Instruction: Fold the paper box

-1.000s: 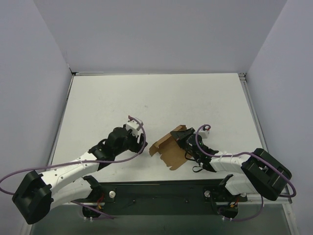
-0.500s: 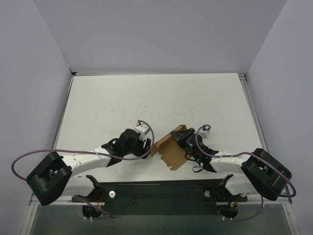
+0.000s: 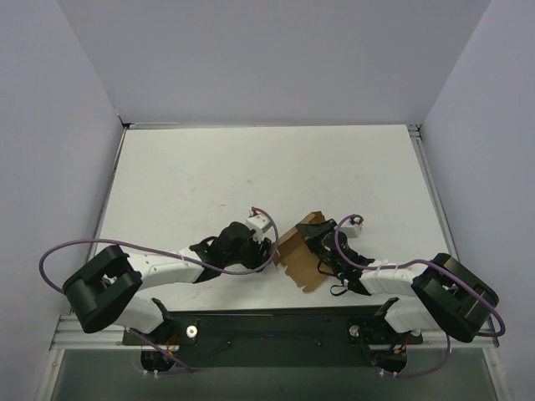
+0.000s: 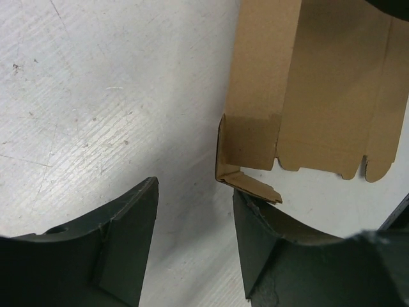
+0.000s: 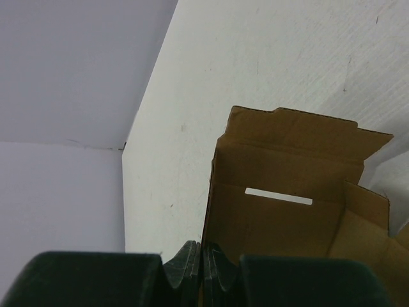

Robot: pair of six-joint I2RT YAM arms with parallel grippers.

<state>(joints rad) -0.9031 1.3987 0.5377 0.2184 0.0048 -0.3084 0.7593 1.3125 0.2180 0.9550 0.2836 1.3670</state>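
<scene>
Near edge: a black base rail [image 3: 276,324] runs along the near side of the desk [image 3: 251,167], and both my arms reach in low just past it.
Left gripper [image 4: 195,192]: released, with its jaws apart and only desk surface between them. Its right finger [image 4: 268,249] sits just beside the box's near corner, and I cannot tell whether they touch.
Right gripper [image 5: 201,251]: clenched, with its fingers pressed together on a thin edge of the cardboard.
Paper box [image 3: 294,257]: brown and partly unfolded, it lies close to the desk's near edge between my two grippers.
Corner flap [image 4: 246,157]: a small tab stands up, creased, at the corner facing my left gripper.
Slot [image 5: 278,196]: a narrow slit in one panel shows white.
Open room: beyond the box the desk stretches to the far wall [image 3: 276,58], and side walls close in left and right.
Hard to make out: from above, my right gripper covers the box's right part, and both wrist views cut the cardboard off at the frame.
</scene>
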